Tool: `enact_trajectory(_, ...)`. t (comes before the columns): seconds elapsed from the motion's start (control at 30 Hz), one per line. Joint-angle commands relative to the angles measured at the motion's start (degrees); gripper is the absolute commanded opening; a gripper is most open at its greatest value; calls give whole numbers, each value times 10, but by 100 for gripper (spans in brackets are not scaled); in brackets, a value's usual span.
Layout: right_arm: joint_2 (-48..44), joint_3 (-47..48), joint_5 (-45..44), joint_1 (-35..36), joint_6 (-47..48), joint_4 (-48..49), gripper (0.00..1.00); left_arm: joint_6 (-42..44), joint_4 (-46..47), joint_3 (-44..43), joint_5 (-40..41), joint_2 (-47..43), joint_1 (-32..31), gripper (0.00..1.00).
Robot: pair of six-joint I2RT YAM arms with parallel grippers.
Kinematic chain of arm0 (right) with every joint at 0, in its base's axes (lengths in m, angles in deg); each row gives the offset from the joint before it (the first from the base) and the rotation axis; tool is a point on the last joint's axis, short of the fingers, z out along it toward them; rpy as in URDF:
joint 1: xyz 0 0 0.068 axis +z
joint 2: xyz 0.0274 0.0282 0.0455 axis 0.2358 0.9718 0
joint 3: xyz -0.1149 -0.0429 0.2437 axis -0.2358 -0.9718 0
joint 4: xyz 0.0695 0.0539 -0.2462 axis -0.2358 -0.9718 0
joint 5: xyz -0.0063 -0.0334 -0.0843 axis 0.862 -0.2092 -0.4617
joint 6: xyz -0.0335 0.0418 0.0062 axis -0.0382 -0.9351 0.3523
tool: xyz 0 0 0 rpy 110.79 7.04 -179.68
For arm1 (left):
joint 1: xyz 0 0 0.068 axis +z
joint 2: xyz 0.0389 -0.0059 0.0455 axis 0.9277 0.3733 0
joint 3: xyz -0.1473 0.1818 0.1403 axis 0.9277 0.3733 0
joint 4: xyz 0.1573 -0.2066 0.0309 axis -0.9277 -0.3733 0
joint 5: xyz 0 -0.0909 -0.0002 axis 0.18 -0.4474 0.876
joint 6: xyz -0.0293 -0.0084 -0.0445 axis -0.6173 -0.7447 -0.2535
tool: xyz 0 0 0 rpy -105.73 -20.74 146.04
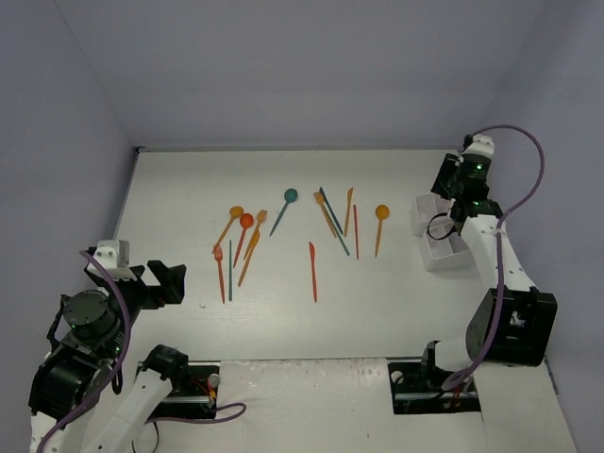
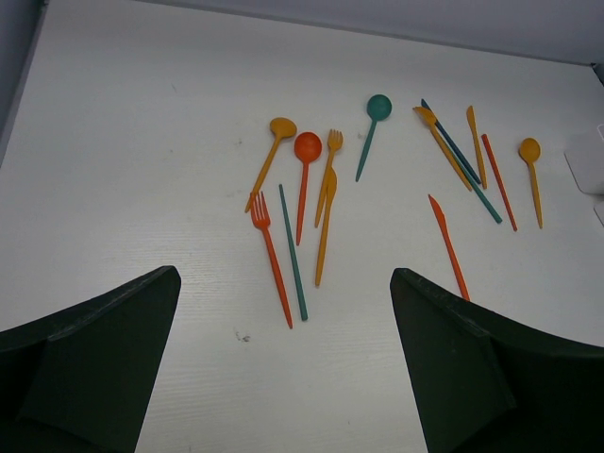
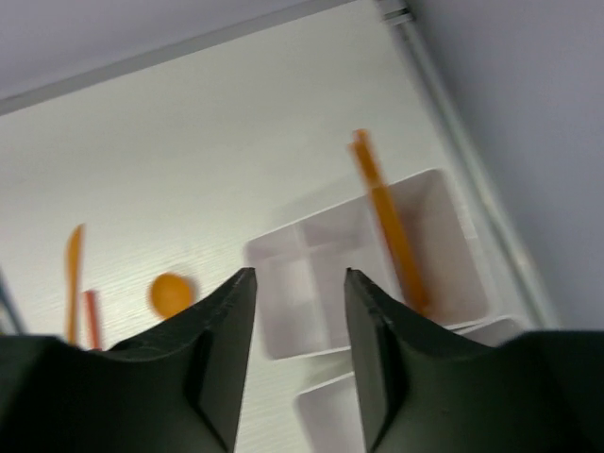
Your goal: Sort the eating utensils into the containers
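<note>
Several orange, red-orange and teal utensils lie across the middle of the table: a left cluster (image 1: 236, 247), a teal spoon (image 1: 287, 202), a red-orange knife (image 1: 312, 272), a crossed group (image 1: 338, 219) and an orange spoon (image 1: 380, 215). The white organizer (image 1: 436, 257) stands at the right. One orange utensil (image 3: 389, 226) leans in its far compartment (image 3: 444, 236). My right gripper (image 1: 444, 184) hovers over the organizer, open and empty (image 3: 298, 276). My left gripper (image 1: 175, 281) is open and empty at the near left, above the table short of the left cluster (image 2: 283, 274).
Grey walls close in the table on the left, back and right. A metal rail (image 3: 472, 160) runs along the right edge beside the organizer. The organizer's corner shows at the right edge of the left wrist view (image 2: 590, 160).
</note>
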Motion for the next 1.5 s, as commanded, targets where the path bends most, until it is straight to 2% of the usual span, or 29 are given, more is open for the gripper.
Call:
enact_trajectory(0.0,-7,5,7,104,-87,-35,44,-9,37,-10,-21,24,-2,92)
enact_trajectory(0.17,36,26,61,186,-79,-78,45,-2,37,-20,-37,51,-2,92)
enact_trajectory(0.4,139,51,71,238,-82,-119,42,0,37,-29,-64,92,-2,92)
enact_trajectory(0.7,268,135,48,255,-88,-119,38,2,21,-35,-67,104,-2,92)
enact_trajectory(0.87,334,184,-7,256,-97,-119,36,1,4,-40,-63,99,-2,92)
enact_trajectory(1.17,399,234,-49,256,-105,-119,34,-7,-26,-47,-48,79,-2,92)
enact_trajectory(1.3,424,250,-51,256,-103,-119,26,-13,-31,-47,-45,72,-2,92)
enact_trajectory(1.4,433,258,-49,256,-101,-120,11,-14,-32,-47,-42,72,-3,92)
enact_trajectory(1.47,430,264,-48,255,-95,-120,5,-13,-32,-48,-41,73,-2,92)
